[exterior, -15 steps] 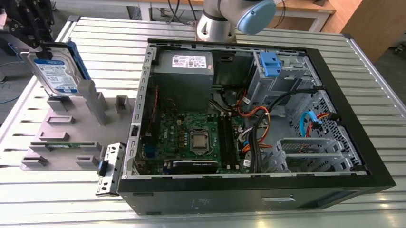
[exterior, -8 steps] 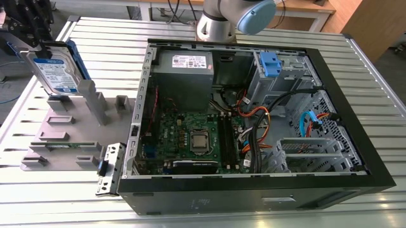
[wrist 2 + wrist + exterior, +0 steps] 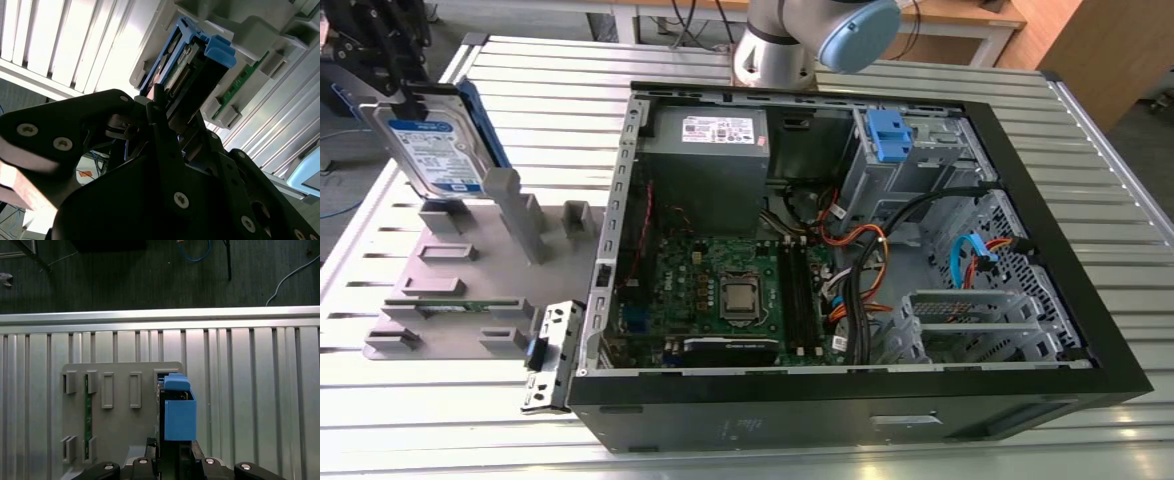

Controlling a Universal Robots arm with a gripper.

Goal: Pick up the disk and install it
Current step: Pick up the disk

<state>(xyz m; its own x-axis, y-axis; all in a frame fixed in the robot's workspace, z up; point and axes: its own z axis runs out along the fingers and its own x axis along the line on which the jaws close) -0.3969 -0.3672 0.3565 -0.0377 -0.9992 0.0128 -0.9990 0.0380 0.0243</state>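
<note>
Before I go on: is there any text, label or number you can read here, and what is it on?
Nothing can be quoted; all the print is too small to read.
Disk, white-and-blue label: unreadable.
Power-supply box, white sticker: unreadable.
Motherboard, board markings: unreadable.

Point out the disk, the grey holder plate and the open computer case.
disk [image 3: 434,150], exterior view, on its white-and-blue label.
grey holder plate [image 3: 120,430], first wrist view, bare flat face.
computer case [image 3: 854,400], exterior view, black outer wall.
</note>
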